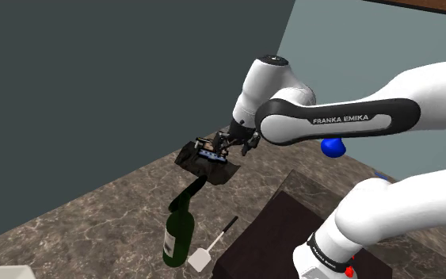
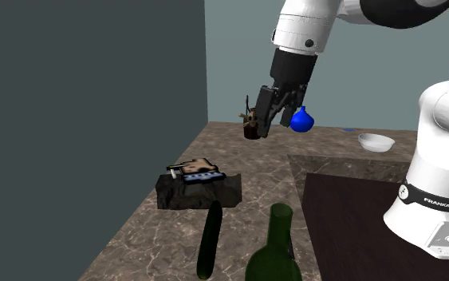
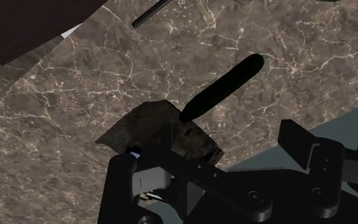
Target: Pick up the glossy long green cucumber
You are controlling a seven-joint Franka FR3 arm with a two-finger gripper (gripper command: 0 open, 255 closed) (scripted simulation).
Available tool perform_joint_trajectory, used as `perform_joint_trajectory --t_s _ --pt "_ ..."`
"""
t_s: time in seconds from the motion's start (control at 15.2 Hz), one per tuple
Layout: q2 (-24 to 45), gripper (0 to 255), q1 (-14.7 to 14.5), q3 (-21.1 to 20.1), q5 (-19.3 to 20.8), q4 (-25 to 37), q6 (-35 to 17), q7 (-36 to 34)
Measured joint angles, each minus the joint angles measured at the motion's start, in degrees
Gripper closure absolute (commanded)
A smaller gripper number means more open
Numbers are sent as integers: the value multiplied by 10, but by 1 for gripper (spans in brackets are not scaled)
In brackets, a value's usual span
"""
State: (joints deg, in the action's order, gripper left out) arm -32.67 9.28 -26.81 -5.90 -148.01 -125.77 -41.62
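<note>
While the end effector (image 2: 269, 124) hangs well above the marble surface (image 2: 155, 239), fingers apart and clasping nothing, the dark green cucumber (image 2: 210, 238) lies flat below it, at about 7 o'clock from the end effector in the second exterior view. Between the two sits a dark rocky block (image 2: 198, 191), and the cucumber's upper end looks to touch that block's front edge. Its long axis runs close to 12-to-6 in that view, the lower end near a green bottle (image 2: 273, 251) standing at its 4 o'clock. My call: descend clear of the block, set the fingers across that axis, and take it mid-length. Bare marble flanks it on both sides, and the dark wall (image 2: 87, 120) at 9 o'clock stands apart. The bottle is the one to watch.
</note>
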Motion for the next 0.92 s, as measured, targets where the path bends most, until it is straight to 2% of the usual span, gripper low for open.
perform_joint_trajectory --t_s 0.26,0.4,0.59,0.73,0.79,0.92 --pt "86 0 54 -75 38 16 -56 -127" --pt "134 0 88 -115 72 28 -81 -199" --pt "231 0 150 -175 164 59 -111 -331" --pt "305 0 177 -203 246 89 -112 -434" --pt "343 0 183 -205 292 103 -109 -486" --pt "409 0 174 -195 367 131 -97 -579"
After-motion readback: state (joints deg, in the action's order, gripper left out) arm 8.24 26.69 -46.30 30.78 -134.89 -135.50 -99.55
